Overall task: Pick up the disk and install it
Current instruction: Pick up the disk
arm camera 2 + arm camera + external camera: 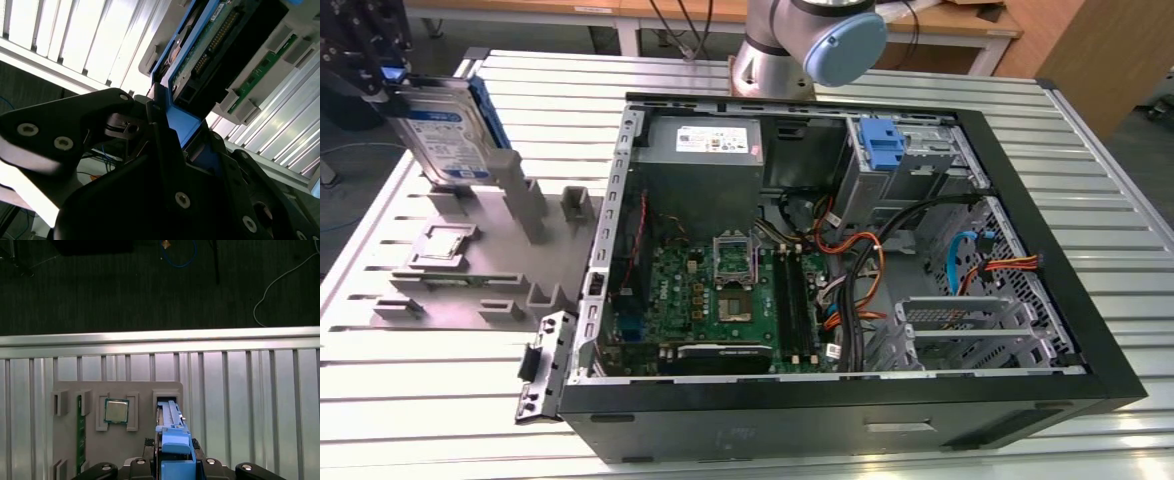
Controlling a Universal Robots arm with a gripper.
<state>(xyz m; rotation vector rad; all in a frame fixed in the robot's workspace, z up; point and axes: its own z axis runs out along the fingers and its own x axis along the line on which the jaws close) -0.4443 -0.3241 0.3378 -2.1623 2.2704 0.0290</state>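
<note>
Gripper (387, 80) jaws pinch the disk (447, 135) by its blue bracket edge. I see the disk upright over the grey holder (454, 270) at the exterior view's left, well apart from the open PC case (854, 380). Can't tell if it's clear of its slot.

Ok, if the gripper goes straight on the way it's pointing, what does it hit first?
Probably the grey holder, at its empty slot; the disk held in the gripper would touch first. Depth is unclear.
</note>
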